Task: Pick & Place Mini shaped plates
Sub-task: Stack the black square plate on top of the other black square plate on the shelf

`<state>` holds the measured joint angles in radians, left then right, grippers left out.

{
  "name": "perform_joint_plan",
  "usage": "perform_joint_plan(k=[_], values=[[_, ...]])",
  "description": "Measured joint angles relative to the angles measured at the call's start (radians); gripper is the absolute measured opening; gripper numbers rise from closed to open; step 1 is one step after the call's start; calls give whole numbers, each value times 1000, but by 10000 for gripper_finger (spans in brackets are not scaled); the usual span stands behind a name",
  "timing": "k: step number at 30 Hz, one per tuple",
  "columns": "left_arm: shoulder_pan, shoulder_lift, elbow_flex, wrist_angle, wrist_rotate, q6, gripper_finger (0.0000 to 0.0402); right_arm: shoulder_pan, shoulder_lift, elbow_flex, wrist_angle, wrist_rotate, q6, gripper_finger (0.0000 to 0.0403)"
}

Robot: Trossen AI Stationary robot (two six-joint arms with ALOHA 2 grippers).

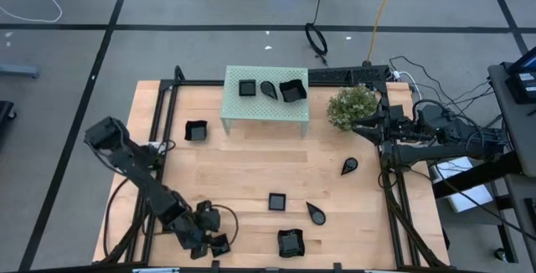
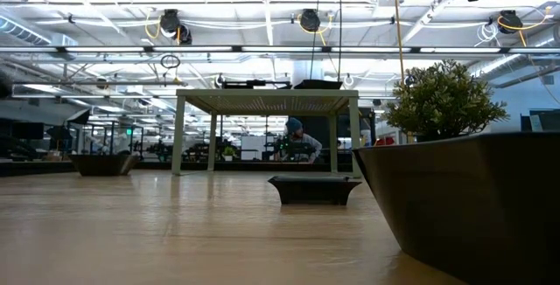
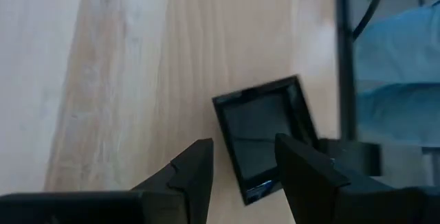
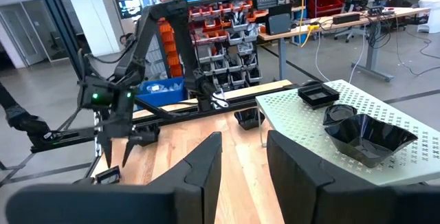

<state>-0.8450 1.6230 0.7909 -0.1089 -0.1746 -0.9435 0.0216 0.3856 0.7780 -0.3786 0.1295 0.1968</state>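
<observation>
While the left tool hangs wide over one square plate | three plates on stand | six more on bench | right tool parked, jaws apart

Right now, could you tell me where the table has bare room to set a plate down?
The widest bare patch lies between the mint-green stand and the small square plate. The near edge is crowded: the left end effector straddles a square plate there, beside a curved-rim plate.
</observation>
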Motion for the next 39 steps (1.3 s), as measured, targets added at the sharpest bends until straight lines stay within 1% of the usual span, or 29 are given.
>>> perform_joint_plan(k=[5, 9, 11, 14, 19, 20, 22, 24, 27, 31, 35, 37, 39], values=[[-4, 79, 5, 11, 11, -31, 159, 0, 0, 0, 0, 0, 0, 105], [2, 101, 8, 36, 37, -35, 157, 0, 0, 0, 0, 0, 0, 105], [5, 101, 8, 45, 44, -36, 148, 0, 0, 0, 0, 0, 0, 105], [11, 102, 7, 56, 54, -60, 115, 0, 0, 0, 0, 0, 0, 105], [9, 103, 6, 73, 110, -42, 24, 0, 0, 0, 0, 0, 0, 105], [10, 103, 6, 80, 115, -44, 13, 0, 0, 0, 0, 0, 0, 105], [14, 103, 6, 87, 119, -54, 10, 0, 0, 0, 0, 0, 0, 105], [23, 94, 5, 96, 102, -52, 11, 0, 0, 0, 0, 0, 0, 105], [54, 50, 5, 83, 71, -28, 5, 0, 0, 0, 0, 0, 0, 105], [122, -61, 5, 36, 16, 33, 8, 0, 1, 0, 0, 0, 0, 105], [226, -214, 5, -25, -85, 147, 4, 0, 1, 0, 0, 0, 0, 105], [297, -291, 5, -53, -156, 213, 7, 0, 1, 0, 0, 0, 0, 105], [383, -359, 5, -37, -234, 286, 9, 0, 1, 0, 0, 0, 0, 105]])
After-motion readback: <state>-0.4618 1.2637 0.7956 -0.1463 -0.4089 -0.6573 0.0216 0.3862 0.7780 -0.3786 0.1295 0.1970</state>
